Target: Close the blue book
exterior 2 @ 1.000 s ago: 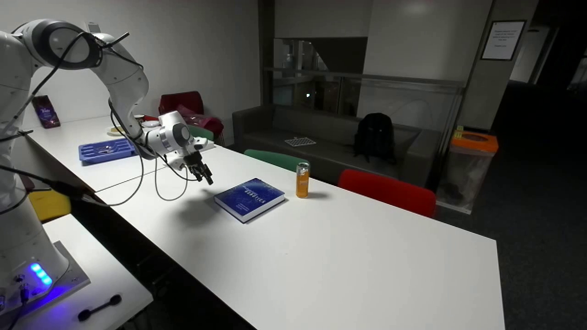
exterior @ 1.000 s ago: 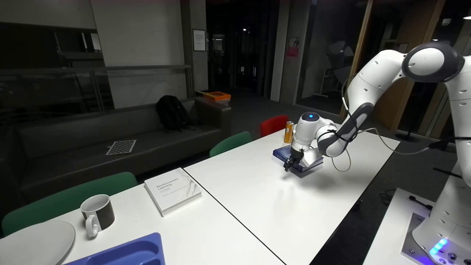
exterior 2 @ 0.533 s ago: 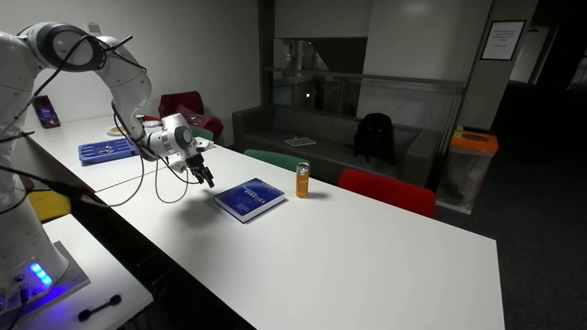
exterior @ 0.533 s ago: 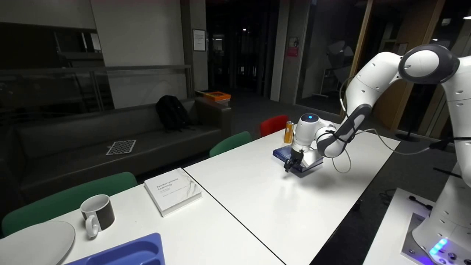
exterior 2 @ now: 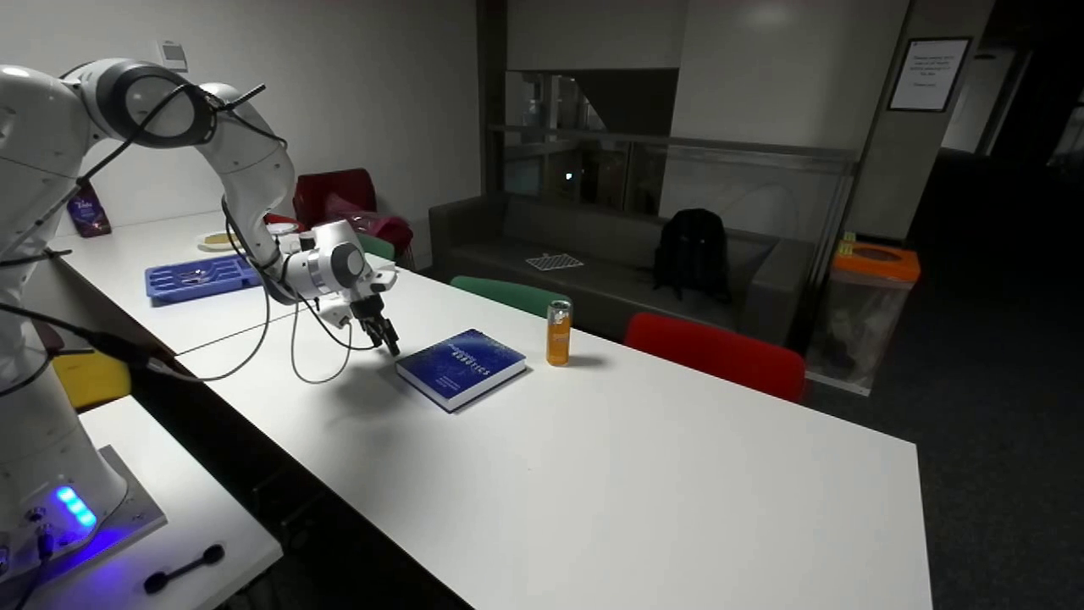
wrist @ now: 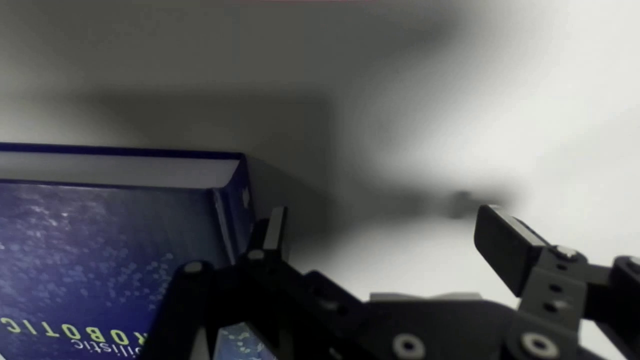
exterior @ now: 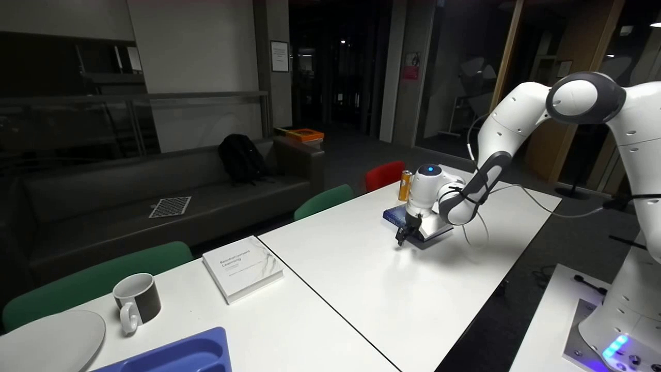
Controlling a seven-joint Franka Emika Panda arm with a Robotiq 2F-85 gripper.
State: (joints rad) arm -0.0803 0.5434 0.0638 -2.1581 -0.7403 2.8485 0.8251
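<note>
Two fingers [wrist: 507, 255] spread wide, nothing held; my hand [wrist: 382, 217] hangs just beside the spine of the blue book [exterior 2: 461, 366], closed on the desk [exterior 2: 635, 491]. If I swing inward, the nearer finger could snag it, shoving it toward the orange can [exterior 2: 558, 333].

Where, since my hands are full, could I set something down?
Bare white table lies between the orange can and table end, and between the claw and the seam. It's crowded past the seam, with white book, mug, plate and blue tray.
</note>
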